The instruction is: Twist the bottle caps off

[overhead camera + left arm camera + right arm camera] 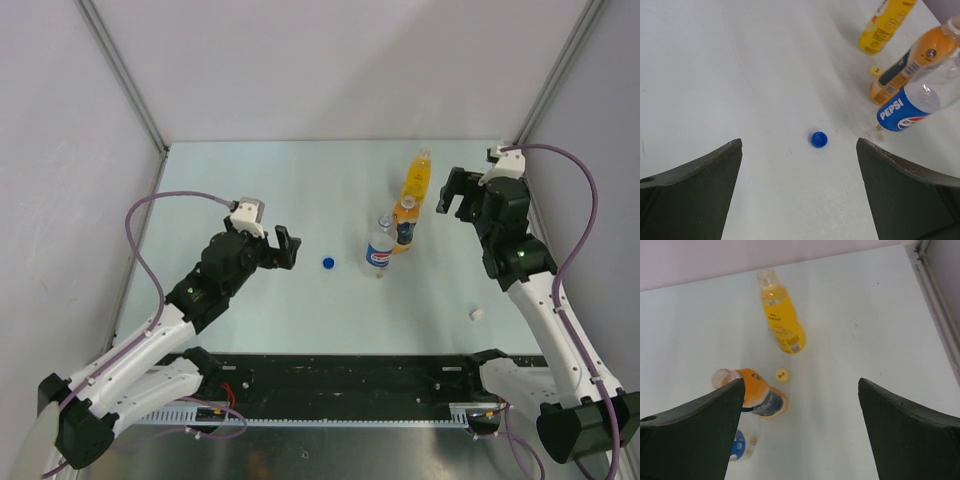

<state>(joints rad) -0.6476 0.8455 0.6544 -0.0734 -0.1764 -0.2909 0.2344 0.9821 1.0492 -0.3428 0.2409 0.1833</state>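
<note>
Just ahead of the left gripper (292,248), spread wide and empty, I see the blue cap (819,139) lying loose, with the water bottle (920,102) beyond to the right. Before the right gripper (446,195), equally wide and empty, the yellow cap (782,374) lies between the tall yellow bottle (780,320) and the short orange bottle (757,392).

Pale tabletop (300,180), grey enclosure walls (330,60), metal corner post (127,85), black strip (340,375) along near edge.

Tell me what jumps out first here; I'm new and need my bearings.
Three capless bottles stand clustered right of centre. Their caps lie loose: a blue cap left of them, a yellow cap among them, a white cap off to their right. The left gripper and right gripper are open, empty.
</note>
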